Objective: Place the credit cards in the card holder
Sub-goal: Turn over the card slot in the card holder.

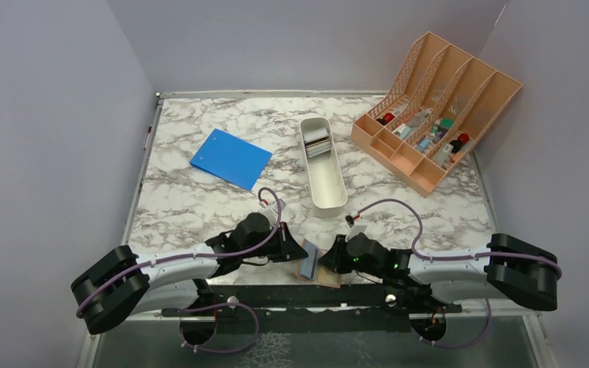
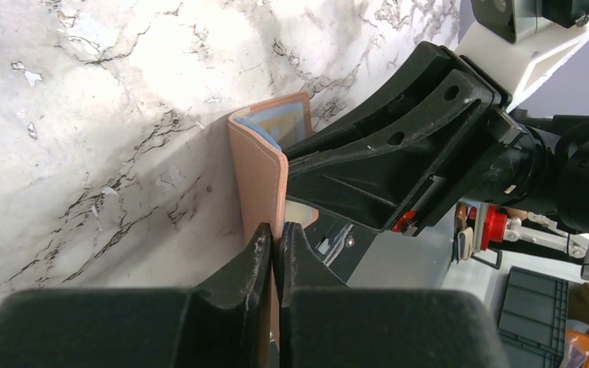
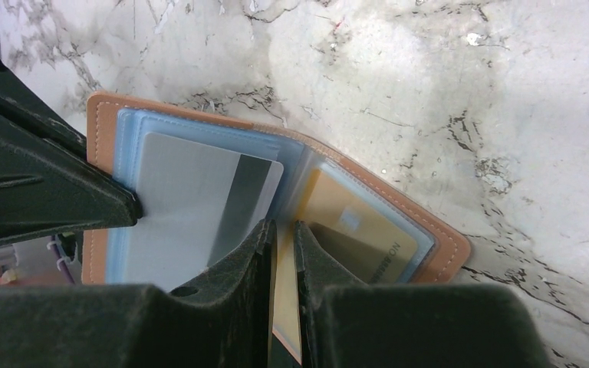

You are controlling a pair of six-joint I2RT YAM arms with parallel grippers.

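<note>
One card holder (image 3: 101, 123) is lying open, showing a silver card (image 3: 184, 192) and a gold card (image 3: 360, 230). The left gripper (image 2: 278, 245) is clamping its cover, and the right gripper (image 3: 284, 238) is right by the gold card.

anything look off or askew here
Only the card holder: it isn't lying flat. The left pincer pinches one cover raised up, while the right pincer is right by a gold card.
</note>
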